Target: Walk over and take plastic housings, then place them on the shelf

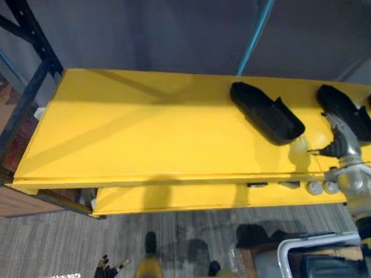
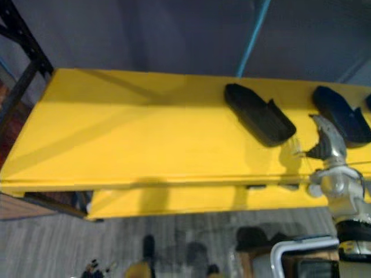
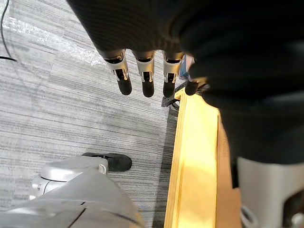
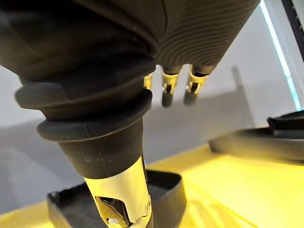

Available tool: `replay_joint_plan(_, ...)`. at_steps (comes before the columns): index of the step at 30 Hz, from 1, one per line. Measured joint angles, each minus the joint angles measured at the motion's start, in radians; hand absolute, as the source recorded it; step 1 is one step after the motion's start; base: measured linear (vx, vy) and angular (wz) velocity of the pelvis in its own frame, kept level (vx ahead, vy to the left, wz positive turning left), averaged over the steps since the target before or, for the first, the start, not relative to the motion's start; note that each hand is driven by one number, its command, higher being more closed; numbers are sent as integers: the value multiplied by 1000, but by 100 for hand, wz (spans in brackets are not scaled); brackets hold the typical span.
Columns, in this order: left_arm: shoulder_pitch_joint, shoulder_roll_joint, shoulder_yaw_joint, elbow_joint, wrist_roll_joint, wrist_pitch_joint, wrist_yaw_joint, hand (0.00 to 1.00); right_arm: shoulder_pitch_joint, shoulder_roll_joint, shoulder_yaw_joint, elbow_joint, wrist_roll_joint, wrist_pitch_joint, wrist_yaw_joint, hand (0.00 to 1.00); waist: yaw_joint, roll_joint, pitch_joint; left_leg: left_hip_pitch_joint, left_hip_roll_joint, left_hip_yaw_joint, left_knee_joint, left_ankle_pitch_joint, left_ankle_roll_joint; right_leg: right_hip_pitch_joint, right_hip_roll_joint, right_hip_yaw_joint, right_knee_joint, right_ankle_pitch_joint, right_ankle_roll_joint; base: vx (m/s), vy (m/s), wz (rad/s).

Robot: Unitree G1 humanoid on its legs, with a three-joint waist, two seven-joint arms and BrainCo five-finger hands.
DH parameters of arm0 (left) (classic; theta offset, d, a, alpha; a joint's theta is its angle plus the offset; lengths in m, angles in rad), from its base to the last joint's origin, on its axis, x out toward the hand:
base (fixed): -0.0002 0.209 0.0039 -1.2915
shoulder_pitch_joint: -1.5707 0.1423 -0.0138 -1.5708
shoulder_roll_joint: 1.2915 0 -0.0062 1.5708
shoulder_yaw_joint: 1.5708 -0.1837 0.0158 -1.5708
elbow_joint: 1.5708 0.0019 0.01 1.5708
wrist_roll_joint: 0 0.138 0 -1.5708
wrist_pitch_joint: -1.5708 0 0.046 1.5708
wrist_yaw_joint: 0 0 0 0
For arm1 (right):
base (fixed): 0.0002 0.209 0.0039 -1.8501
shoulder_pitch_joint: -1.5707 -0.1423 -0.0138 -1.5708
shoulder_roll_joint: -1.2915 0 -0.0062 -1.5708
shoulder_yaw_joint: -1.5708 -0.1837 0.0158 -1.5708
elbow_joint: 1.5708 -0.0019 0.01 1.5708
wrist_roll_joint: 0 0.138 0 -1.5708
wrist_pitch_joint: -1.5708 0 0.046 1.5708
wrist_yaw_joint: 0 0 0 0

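Three black plastic housings lie on the yellow top shelf (image 1: 127, 133): one (image 1: 266, 113) right of the middle, another near the right side, and a third cut off at the right picture edge. My right hand (image 1: 341, 145) hovers over the shelf's front part between the first two, open and holding nothing. In the right wrist view its fingers (image 4: 166, 90) hang relaxed above the shelf, with one housing (image 4: 164, 190) beneath the thumb and another (image 4: 266, 142) off to the side. My left hand (image 3: 145, 71) hangs low over the floor beside the shelf's edge, fingers straight and empty; its fingertips (image 1: 107, 267) also show in the left eye view.
A dark rack upright (image 1: 29, 75) stands at the shelf's left end and a blue pole (image 1: 255, 35) rises behind it. A lower yellow shelf (image 1: 174, 200) carries small pale parts (image 1: 316, 187). A white-framed bin (image 1: 313, 249) sits on the floor at the lower right.
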Motion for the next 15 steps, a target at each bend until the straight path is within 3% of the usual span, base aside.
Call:
replay_joint_plan(1, -36, 15, -2, -25, -27, -9, 5, 0, -31, -18, 6, 1, 8, 4, -20, 0, 4, -12, 40, -29, 0, -2, 3, 1, -1, -30, 6, 9, -3, 4, -5, -348, 92, -9)
replay_joint_plan(3, -58, 22, -2, -25, -27, -17, 5, 0, -56, -18, 15, 1, 15, 4, -24, 0, 11, -12, 62, -42, 5, -2, 3, 8, -10, -35, 12, 17, -16, -8, -7, -169, -35, -2)
replay_joint_plan(5, -58, 19, -1, -27, -27, -20, 5, 0, -73, -19, 18, -2, 16, 3, -26, 0, 15, -22, 69, -45, -3, -1, 0, 25, -15, -34, 5, 18, -17, -85, -13, -140, -77, -3)
replay_joint_plan(6, -70, 25, 1, -34, -62, -18, 10, 0, -97, -71, 61, -47, 71, 4, 11, 0, 8, -16, 116, -128, 22, -27, 129, 21, 2, -80, 34, 30, 4, -99, -7, -76, -45, -7)
replay_joint_plan(9, -94, 44, 7, -47, -64, -20, 9, 0, -112, -97, 83, -50, 97, 4, 27, 0, 10, -34, 133, -123, 20, -29, 79, 57, 4, -93, 41, 45, -2, -85, -24, 67, 4, 3)
replay_joint_plan(15, -101, 40, 7, -67, -64, -32, 8, 0, -216, -109, 116, -54, 99, 3, 30, 0, 25, -22, 162, -124, 22, -31, 69, 64, -3, -100, 45, 41, 3, -75, -15, 27, -7, 0)
